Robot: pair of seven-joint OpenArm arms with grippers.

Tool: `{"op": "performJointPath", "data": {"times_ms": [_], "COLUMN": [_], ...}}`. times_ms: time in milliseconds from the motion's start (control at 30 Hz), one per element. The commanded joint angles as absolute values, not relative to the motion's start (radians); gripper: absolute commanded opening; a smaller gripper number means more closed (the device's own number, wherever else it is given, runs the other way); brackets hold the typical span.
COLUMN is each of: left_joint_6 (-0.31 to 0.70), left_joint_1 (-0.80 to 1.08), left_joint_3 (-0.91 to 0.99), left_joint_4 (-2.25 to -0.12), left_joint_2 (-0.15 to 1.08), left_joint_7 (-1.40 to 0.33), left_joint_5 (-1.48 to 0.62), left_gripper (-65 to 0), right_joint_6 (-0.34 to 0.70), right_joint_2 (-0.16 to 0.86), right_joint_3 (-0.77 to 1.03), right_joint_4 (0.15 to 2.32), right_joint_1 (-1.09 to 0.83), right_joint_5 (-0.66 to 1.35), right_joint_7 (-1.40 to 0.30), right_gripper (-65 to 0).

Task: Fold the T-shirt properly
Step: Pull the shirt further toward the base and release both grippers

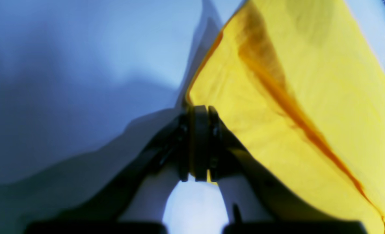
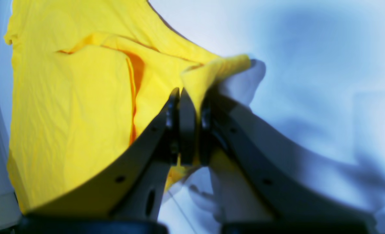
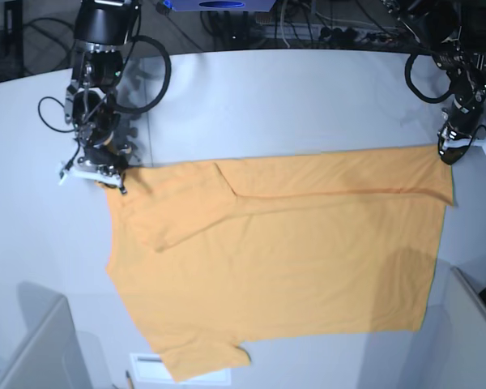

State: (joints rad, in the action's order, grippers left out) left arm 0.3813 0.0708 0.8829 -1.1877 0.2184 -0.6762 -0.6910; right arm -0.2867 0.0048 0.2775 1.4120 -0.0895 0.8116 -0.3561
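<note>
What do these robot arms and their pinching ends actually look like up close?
Both arms are black and chunky, with looping black cables running along them. The right end effector has two black fingers dotted with small holes, tipped by dark flat pads. The left end effector looks the same, though its fingers sit in shadow. White fittings show at each wrist.

White table (image 3: 292,97), rounded along far edge. Spread flat across middle: light-orange T-shirt (image 3: 308,259), top edge folded over, one sleeve at near left. Under that sleeve, a white slotted fitting (image 3: 146,366).

Bare table (image 3: 292,97) beyond T-shirt (image 3: 292,259); raised panels (image 3: 32,348) flank near corners
</note>
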Motion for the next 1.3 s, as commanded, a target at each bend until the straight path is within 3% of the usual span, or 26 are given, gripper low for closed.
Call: {"op": "performJointPath", "data": {"times_ms": [0, 733, 1100, 1267], "left_joint_6": [0.378, 0.384, 0.386, 0.386], "left_joint_1": [0.079, 0.458, 0.556, 0.576], "left_joint_3": [0.889, 0.888, 0.881, 0.888], "left_joint_4": [-1.224, -1.583, -1.63, -1.641], "left_joint_2": [0.232, 0.197, 0.157, 0.153], "left_joint_7": [-0.677, -0.68, -0.68, -0.68], "left_joint_5": [-0.691, -0.697, -0.697, -0.697], "left_gripper": [-65.0, -65.0, -65.0, -65.0], "right_joint_6": [-0.3, -0.3, -0.297, -0.297], "right_joint_2": [0.007, 0.036, 0.03, 0.033], "right_joint_3": [0.28, 0.282, 0.352, 0.352], "right_joint_4": [1.429, 1.758, 1.825, 1.824], "right_joint_1": [-0.101, -0.455, -0.578, -0.61], "right_joint_5": [0.808, 0.808, 0.811, 0.918], "right_joint_7": [-0.375, -0.375, -0.375, -0.375], "right_gripper": [-65.0, -65.0, -65.0, -65.0]}}
